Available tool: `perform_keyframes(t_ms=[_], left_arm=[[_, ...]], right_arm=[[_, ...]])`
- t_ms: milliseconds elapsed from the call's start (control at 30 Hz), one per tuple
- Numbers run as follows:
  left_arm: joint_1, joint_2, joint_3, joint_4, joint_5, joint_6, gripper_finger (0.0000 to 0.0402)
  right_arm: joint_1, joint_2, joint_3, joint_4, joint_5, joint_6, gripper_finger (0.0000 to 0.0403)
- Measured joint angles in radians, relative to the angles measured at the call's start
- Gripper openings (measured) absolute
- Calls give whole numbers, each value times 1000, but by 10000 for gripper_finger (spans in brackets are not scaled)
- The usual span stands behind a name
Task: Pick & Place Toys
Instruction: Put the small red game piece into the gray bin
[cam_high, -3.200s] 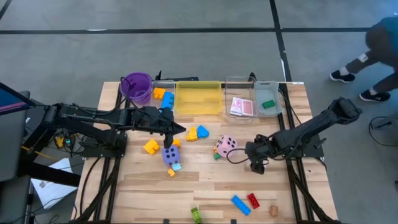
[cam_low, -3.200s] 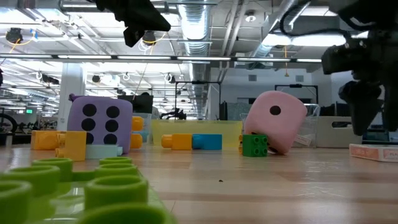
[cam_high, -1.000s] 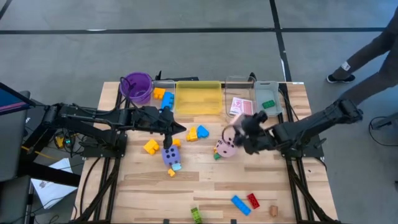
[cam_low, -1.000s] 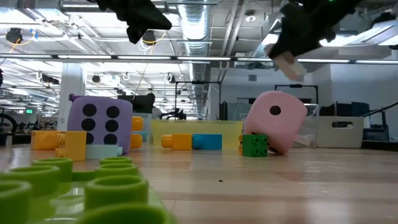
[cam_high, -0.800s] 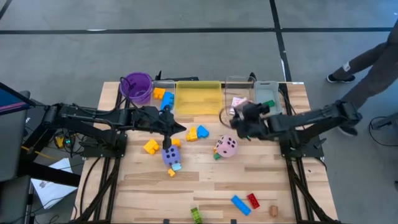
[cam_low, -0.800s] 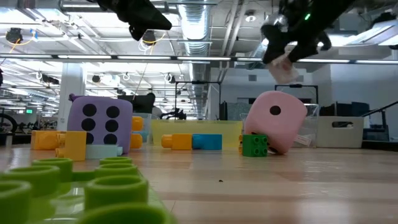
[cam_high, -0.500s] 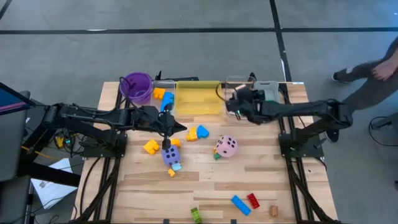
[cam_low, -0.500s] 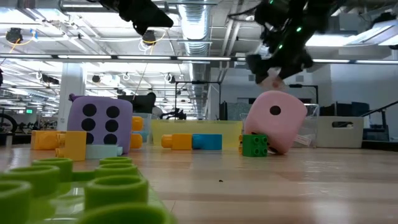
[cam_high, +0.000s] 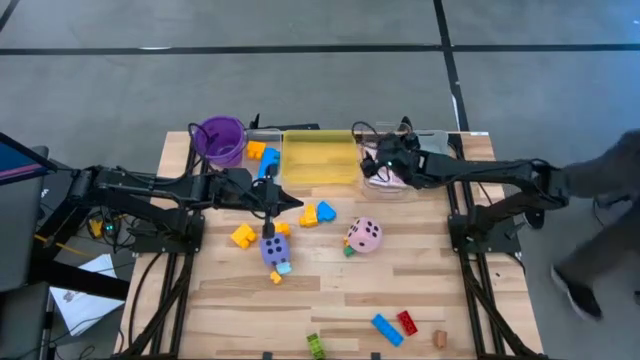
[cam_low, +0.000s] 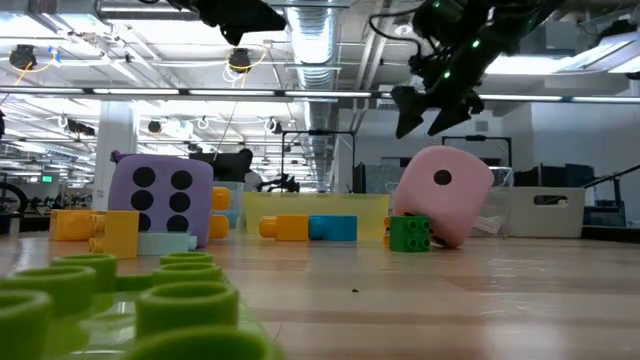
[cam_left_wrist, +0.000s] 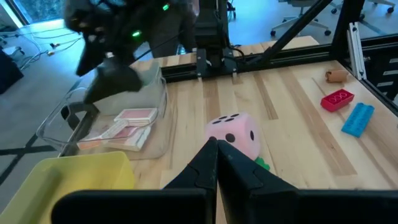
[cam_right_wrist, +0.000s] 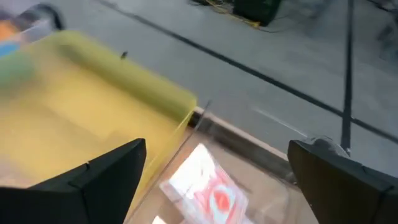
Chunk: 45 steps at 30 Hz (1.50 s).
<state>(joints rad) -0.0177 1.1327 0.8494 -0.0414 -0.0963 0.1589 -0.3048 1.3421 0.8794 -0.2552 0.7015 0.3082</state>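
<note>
A wooden slatted surface (cam_high: 330, 290) is seen from above with two dark robot arms reaching over it. The right hand (cam_high: 385, 160) hangs above a clear plastic tray (cam_left_wrist: 155, 127) at the far edge, its two fingers spread wide apart and holding nothing. Directly beneath that hand, pink playing cards (cam_left_wrist: 127, 121) lie loose inside the clear tray; the right wrist view looks at them (cam_right_wrist: 205, 180) from a slant. Beside the clear tray, on the side toward the left arm, sits a shallow yellow plastic tray (cam_high: 320, 157), and past it a purple plastic cup (cam_high: 220, 139); both look empty. On the other side of the right hand stands a second, greyish tray (cam_high: 440, 145), mostly hidden by the arm.

The left hand (cam_high: 283, 204) hovers over the middle of the surface with its fingers pressed together, holding nothing. Just below it on the surface lie a purple dotted die (cam_high: 274, 248) and a yellow plastic building block (cam_high: 243, 235); a yellow and blue block pair (cam_high: 318, 212) lies just beyond its tip. A pink dotted die (cam_high: 363, 235) rests between the two hands, with a small green block (cam_low: 410, 233) touching it.

Only the overhead and left wrist views show the blue block (cam_high: 387, 329) and red block (cam_high: 408, 321) near the front edge. Only the low view shows a large green block (cam_low: 130, 310) up close.
</note>
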Motion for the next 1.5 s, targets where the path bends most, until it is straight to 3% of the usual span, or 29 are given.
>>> perform_keyframes(t_ms=[133, 433, 567, 700, 867, 1100, 1233, 1400, 1500], left_arm=[[0, 0, 0, 1, 0, -2, 0], [-1, 0, 0, 71, 0, -157, 0], [-15, 0, 0, 75, 0, -270, 0], [-26, 10, 0, 107, 1, -392, 0], [-52, 44, 1, 142, 0, -423, 0], [-112, 110, 0, 135, 0, -512, 0], [-150, 156, 0, 131, 1, -515, 0], [-187, 211, 0, 132, 1, -516, 0], [-208, 229, 0, 131, 1, -516, 0]], right_arm=[[131, -78, 0, -148, -53, 4, 384], [588, -143, 0, -281, -102, 333, 384], [769, -110, 0, -284, -88, 521, 384], [929, -31, 0, -260, 13, 671, 384], [1058, 109, 47, -226, 64, 873, 384], [1150, 359, 334, -413, 25, 1081, 384], [1173, 517, 600, -707, -62, 1203, 384], [1182, 716, 927, -1142, -261, 1332, 384], [1182, 815, 1071, -1287, -331, 1340, 384]])
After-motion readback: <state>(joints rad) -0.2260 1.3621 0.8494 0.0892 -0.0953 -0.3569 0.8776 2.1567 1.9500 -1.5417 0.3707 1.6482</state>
